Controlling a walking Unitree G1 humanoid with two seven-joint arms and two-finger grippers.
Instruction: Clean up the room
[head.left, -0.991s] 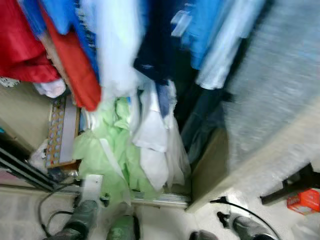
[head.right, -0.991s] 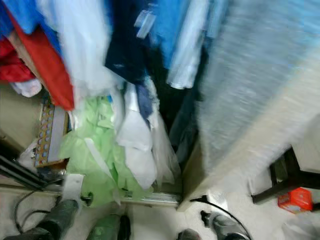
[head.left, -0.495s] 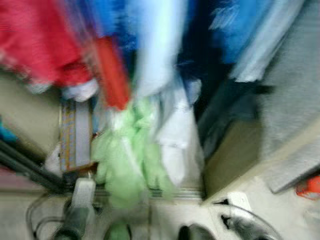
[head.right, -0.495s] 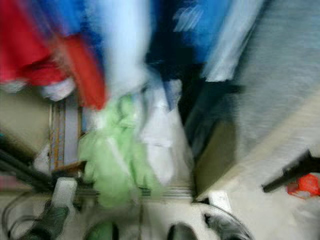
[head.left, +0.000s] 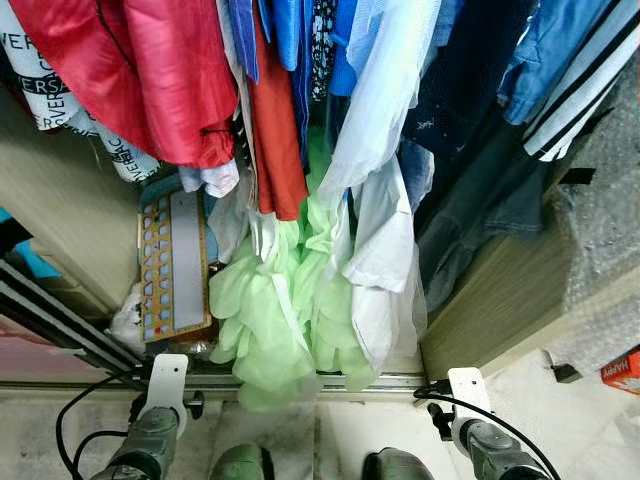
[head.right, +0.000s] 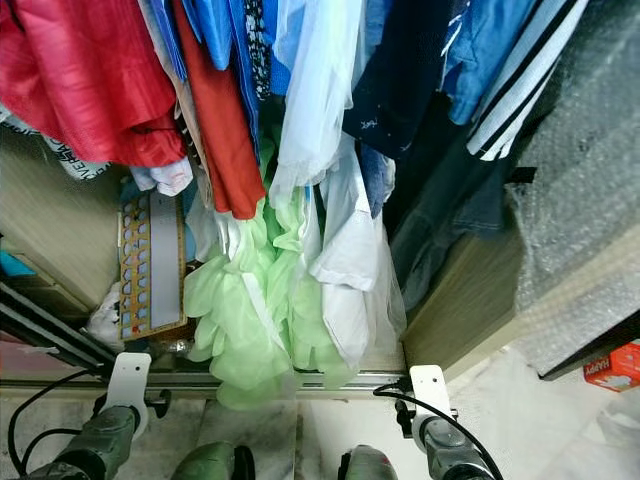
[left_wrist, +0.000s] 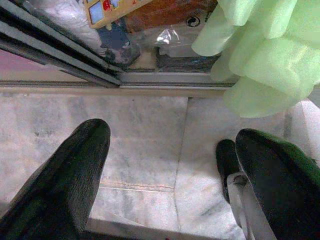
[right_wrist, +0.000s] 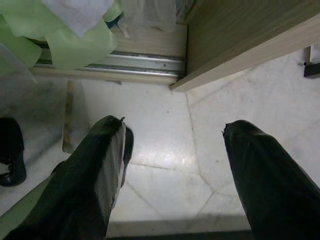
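Facing the pale green garment (head.left: 265, 320), hanging vertically ahead, left end effector (left_wrist: 165, 175) nearer; both end effectors wide, empty.

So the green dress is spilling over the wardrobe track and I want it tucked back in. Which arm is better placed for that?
Left, probably. The light green dress hangs over the track left of centre, nearer the left gripper, which is open above the marble floor. The right gripper hangs open by the wardrobe's wooden side panel.

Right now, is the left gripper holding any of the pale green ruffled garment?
No: the left gripper is open over bare marble floor, with the pale green ruffled garment hanging apart from it.
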